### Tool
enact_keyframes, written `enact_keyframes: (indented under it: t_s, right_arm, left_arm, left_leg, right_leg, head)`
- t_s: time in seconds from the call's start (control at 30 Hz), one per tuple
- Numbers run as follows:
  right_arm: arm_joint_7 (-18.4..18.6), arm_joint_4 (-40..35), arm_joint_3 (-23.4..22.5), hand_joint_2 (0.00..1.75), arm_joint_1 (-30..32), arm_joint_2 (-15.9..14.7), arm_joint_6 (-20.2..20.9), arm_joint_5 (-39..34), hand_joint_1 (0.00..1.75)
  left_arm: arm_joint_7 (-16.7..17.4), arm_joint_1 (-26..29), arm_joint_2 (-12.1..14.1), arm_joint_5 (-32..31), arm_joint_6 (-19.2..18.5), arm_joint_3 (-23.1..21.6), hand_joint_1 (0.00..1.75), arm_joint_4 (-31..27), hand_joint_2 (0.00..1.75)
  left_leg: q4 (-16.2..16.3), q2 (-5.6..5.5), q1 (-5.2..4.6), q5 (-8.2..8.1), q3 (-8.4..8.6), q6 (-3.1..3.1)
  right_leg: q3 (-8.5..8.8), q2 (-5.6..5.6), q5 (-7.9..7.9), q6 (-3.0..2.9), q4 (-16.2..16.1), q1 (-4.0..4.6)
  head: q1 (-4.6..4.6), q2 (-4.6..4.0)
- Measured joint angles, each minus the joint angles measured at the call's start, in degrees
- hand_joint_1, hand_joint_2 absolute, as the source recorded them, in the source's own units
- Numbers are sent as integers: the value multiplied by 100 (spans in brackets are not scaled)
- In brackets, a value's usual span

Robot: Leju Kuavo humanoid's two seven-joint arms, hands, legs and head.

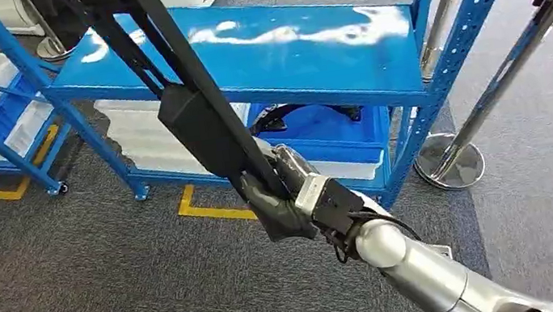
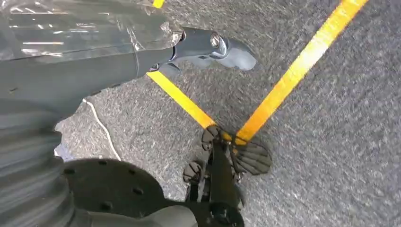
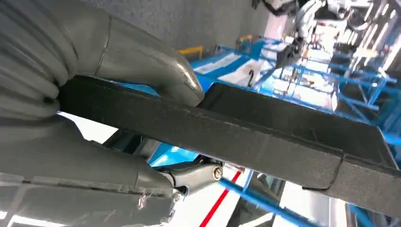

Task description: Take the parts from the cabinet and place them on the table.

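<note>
Right robot hand point(image 1: 279, 200) clenched on long flat black bar-shaped part point(image 1: 194, 118), long axis toward 11 o'clock over blue metal shelf rack point(image 1: 306, 41). Left robot hand point(image 2: 213, 47) hangs, apparently empty, above floor.

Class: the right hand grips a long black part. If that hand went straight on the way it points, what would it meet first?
Probably the blue rack: the right hand points up toward its shelf edge, though depth is unclear. The long black part would likely touch first.
</note>
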Motion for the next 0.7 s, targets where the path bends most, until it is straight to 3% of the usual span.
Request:
enact_keyframes:
  t_s: [0.03, 0.07, 0.13, 0.17, 0.2, 0.23, 0.3, 0.33, 0.37, 0.47, 0.5, 0.53, 0.57, 0.6, 0.63, 0.67, 0.7]
  right_arm:
    - [2, 2, 0, 175, -9, 0, 4, 0, 175]
    - [-4, 2, 0, 175, -25, 0, 7, 0, 175]
    - [2, 11, 0, 175, -9, -4, 9, 0, 175]
    - [7, 20, 2, 175, 1, -4, 9, 0, 175]
    - [24, 28, 9, 175, 4, -7, 9, 4, 175]
    - [33, 31, 7, 175, 2, -11, 9, 4, 175]
    - [48, 31, 7, 175, -9, -11, 0, 7, 175]
    - [55, 33, 7, 175, -10, -13, -2, 7, 175]
    - [59, 33, 7, 175, -9, -15, -9, 7, 175]
    - [90, 33, 7, 175, -9, -18, -26, 22, 175]
    - [87, 31, 7, 175, -13, -7, -31, 22, 175]
    - [92, 31, 7, 175, -12, -2, -35, 22, 175]
    - [87, 28, 7, 175, -17, 0, -42, 22, 175]
    - [87, 31, 7, 175, -10, -2, -46, 22, 175]
    - [90, 31, 7, 175, -1, -2, -46, 24, 175]
    - [92, 31, 7, 175, 2, -2, -46, 22, 175]
    - [96, 31, 9, 175, 3, -2, -46, 22, 175]
  left_arm:
    - [13, 17, -11, 4, 2, 0, 0, 0, 175]
    - [17, 14, -9, 7, 6, 0, 0, 0, 175]
    - [17, -6, -9, 7, 17, 0, 0, 0, 175]
    - [17, -2, -9, 4, 15, 0, 0, 0, 175]
    - [17, -1, -9, -4, 11, 0, 0, 0, 175]
    - [17, 1, -9, -9, 4, 0, 0, 0, 175]
    - [17, -2, -9, -22, -13, 0, 0, 0, 175]
    - [15, 0, -7, -26, -20, 0, 0, 0, 175]
    - [15, -17, -7, -33, -26, 0, 0, 0, 175]
    - [11, 23, -2, -44, -57, 0, 0, 0, 175]
    - [11, 27, 22, -48, -59, 0, 0, 7, 175]
    - [11, 36, 17, -52, -61, 0, 0, 7, 175]
    - [11, 17, 17, -57, -63, 0, 0, 7, 175]
    - [11, -2, 17, -59, -66, 0, 0, 7, 175]
    - [9, -8, 20, -61, -66, 0, 0, 7, 175]
    - [9, -7, 22, -61, -68, 0, 0, 7, 175]
    - [4, -1, 22, -61, -72, 0, 0, 7, 175]
  left_leg:
    - [-39, -49, 22, 23, 23, 18]
    - [-46, -101, 39, 37, 20, 46]
    - [-44, -235, 43, 38, 17, 59]
    - [-37, -304, 43, 37, 16, 60]
    - [-27, -386, 49, 34, 18, 55]
    - [-12, -460, 61, 25, 21, 42]
    - [39, -606, 89, -11, 25, -10]
    - [65, -668, 107, -41, 1, -53]
    - [131, -719, 84, -49, -42, -88]
    - [74, -892, 140, -9, -78, -217]
    - [102, -893, 138, -39, -83, -247]
    - [266, -607, 111, -131, -115, -261]
    - [601, -406, 109, -323, -275, -275]
    - [1046, -288, 110, -532, -491, -293]
    - [1487, -230, 117, -703, -711, -306]
    - [1784, -205, 116, -771, -864, -313]
    - [1812, -197, 115, -716, -888, -309]
  right_leg:
    - [-11, 255, -83, 37, 114, -48]
    - [-164, 459, -285, 56, 426, -63]
    - [-602, 579, -694, 83, 1340, -99]
    - [-777, 592, -766, 99, 1666, -113]
    - [-844, 592, -679, 114, 1724, -129]
    - [-766, 599, -479, 119, 1497, -143]
    - [-388, 713, 67, 136, 590, -187]
    - [-234, 1011, 157, 141, 176, -237]
    - [-198, 1089, 117, 137, 94, -230]
    - [-204, 919, 114, 31, 123, -168]
    - [-167, 839, 141, -12, 52, -227]
    - [-139, 776, 143, -41, 33, -214]
    - [-128, 706, 133, -82, 29, -205]
    - [-118, 627, 122, -99, 30, -184]
    - [-110, 542, 105, -124, 30, -163]
    - [-104, 470, 95, -138, 31, -151]
    - [-89, 399, 82, -143, 32, -141]
  head:
    - [26, 0]
    - [58, 0]
    - [136, 0]
    - [153, 0]
    - [166, 0]
    - [186, 0]
    - [223, 0]
    - [260, 0]
    - [253, 0]
    - [230, 0]
    - [236, 0]
    - [210, 0]
    - [113, 0]
    - [72, 0]
    - [59, 0]
    - [50, 0]
    - [27, 0]
